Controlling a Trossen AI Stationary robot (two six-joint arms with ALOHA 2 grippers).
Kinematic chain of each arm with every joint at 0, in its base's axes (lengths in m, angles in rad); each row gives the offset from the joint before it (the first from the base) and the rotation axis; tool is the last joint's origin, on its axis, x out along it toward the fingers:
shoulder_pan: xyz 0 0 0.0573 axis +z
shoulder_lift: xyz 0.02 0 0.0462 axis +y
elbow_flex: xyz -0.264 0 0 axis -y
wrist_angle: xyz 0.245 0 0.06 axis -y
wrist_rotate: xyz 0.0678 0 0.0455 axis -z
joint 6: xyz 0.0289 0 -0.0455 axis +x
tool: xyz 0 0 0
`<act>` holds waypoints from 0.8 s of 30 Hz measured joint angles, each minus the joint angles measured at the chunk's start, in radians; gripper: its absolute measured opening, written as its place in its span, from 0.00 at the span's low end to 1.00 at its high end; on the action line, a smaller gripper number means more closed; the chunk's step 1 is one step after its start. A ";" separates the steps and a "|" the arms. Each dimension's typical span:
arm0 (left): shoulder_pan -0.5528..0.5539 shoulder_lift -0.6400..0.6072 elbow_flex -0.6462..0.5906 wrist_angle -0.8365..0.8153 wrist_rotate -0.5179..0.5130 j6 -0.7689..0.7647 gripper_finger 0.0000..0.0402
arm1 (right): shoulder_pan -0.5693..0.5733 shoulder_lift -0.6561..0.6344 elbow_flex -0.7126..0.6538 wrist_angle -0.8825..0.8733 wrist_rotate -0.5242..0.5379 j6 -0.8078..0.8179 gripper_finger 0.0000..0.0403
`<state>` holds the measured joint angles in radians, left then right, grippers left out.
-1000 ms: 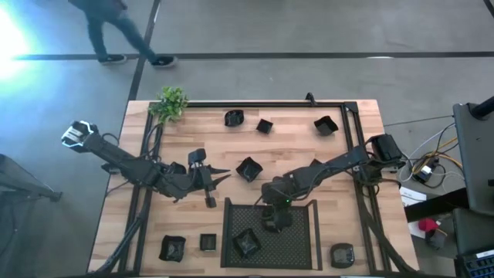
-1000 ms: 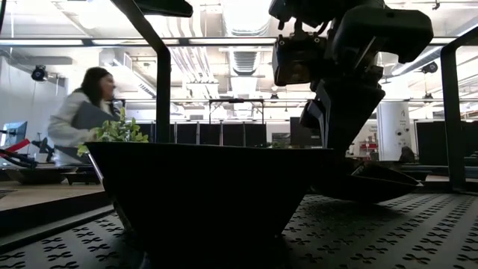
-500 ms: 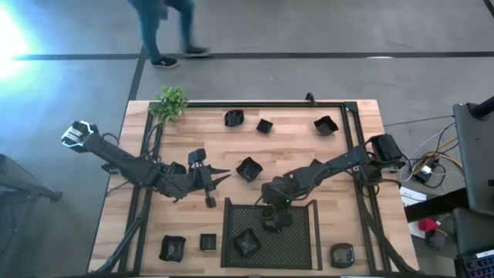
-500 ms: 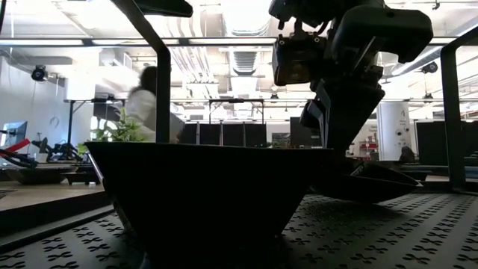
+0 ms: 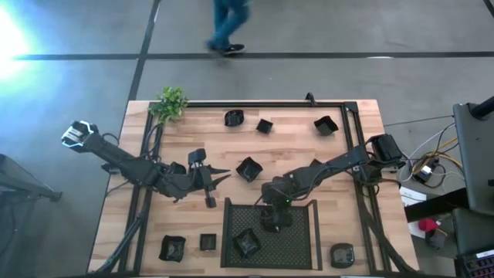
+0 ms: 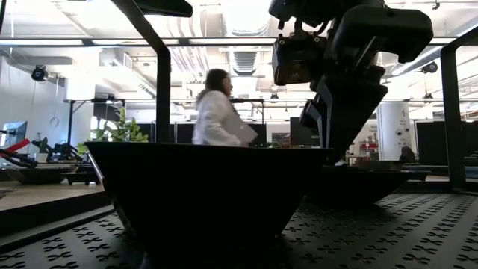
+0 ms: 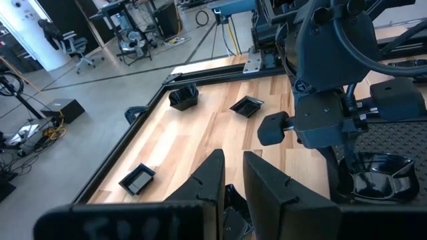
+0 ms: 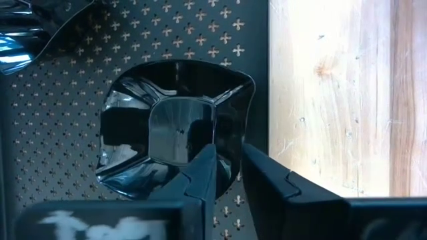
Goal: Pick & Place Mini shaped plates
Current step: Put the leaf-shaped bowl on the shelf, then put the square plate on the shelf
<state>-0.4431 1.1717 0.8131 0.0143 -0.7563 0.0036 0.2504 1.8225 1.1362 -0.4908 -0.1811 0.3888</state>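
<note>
Right gripper [image 5: 276,220] over mesh tray [image 5: 297,247], fingers nearly together on the rim of a mini plate [image 8: 170,137].
That plate sits flat on the tray's perforated floor by the wood edge; a second plate [image 5: 247,242] lies at its 7 o'clock. My left gripper [image 5: 224,174] waits mid-table, fingers narrowly apart, holding nothing, with a loose plate [image 5: 248,168] at its 3 o'clock. Others lie along the far and near edges.

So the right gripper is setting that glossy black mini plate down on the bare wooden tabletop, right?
Not quite: the right gripper is setting the glossy black mini plate on the black perforated mesh tray, beside the wooden tabletop, as the right wrist view shows.
</note>
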 joint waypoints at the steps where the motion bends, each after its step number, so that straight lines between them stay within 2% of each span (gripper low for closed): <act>1: 0.000 0.000 0.000 0.000 0.000 0.000 0.13 | 0.000 0.000 0.000 0.000 0.000 -0.002 0.19; 7: 0.000 0.000 0.000 0.000 0.000 0.001 0.13 | 0.000 -0.007 0.000 -0.004 -0.002 -0.004 0.20; 18: 0.000 0.000 0.000 -0.005 0.000 0.001 0.13 | -0.012 -0.111 0.020 -0.027 0.000 -0.100 0.14; 24: 0.000 0.000 0.000 -0.010 0.000 -0.002 0.13 | -0.060 -0.193 0.039 -0.101 0.069 -0.101 0.12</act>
<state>-0.4431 1.1717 0.8131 0.0047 -0.7566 0.0017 0.1906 1.6295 1.1749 -0.5917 -0.1117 0.2877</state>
